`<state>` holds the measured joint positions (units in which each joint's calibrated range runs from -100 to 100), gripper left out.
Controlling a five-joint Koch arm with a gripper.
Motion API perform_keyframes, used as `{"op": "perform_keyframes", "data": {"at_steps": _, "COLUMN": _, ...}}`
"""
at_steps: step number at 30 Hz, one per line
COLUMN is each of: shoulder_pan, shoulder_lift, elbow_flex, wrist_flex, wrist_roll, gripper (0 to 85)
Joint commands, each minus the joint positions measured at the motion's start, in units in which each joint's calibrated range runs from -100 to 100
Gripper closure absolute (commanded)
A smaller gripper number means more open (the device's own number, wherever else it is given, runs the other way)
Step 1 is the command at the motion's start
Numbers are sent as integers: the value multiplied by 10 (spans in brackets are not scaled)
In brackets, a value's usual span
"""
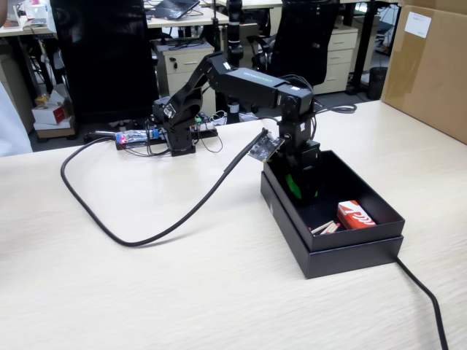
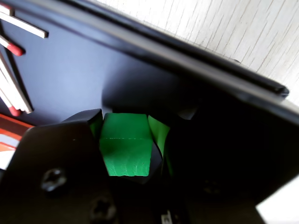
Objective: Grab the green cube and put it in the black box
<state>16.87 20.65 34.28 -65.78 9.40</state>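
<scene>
Now | gripper (image 2: 127,140) clamps green cube (image 2: 125,148) | inside black box (image 1: 379,219)

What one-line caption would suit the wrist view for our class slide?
Gripper holding the green cube between its jaws inside the black box, matches lying nearby.

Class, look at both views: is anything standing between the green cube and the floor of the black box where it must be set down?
Nothing visible does. The green cube sits between the pincer jaws, already inside the black box. The matches and the red packet lie off to one side, not under the cube.
</scene>
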Motion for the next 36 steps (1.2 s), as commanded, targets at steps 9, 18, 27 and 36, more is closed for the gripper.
{"op": "perform_keyframes", "data": {"at_steps": 9, "shoulder_pan": -8, "shoulder_lift": -116, "elbow_flex": 3, "wrist_flex": -2, "wrist_roll": 7, "gripper": 339}}
{"op": "perform_keyframes", "data": {"at_steps": 18, "shoulder_pan": -31, "shoulder_lift": -391, "elbow_flex": -37, "wrist_flex": 47, "wrist_roll": -16, "gripper": 363}}
{"op": "perform_keyframes", "data": {"at_steps": 27, "shoulder_pan": -84, "shoulder_lift": -705, "elbow_flex": -277, "wrist_flex": 131, "wrist_roll": -38, "gripper": 380}}
{"op": "perform_keyframes", "data": {"at_steps": 36, "shoulder_pan": -135, "shoulder_lift": -963, "elbow_flex": -608, "wrist_flex": 291, "wrist_roll": -81, "gripper": 375}}
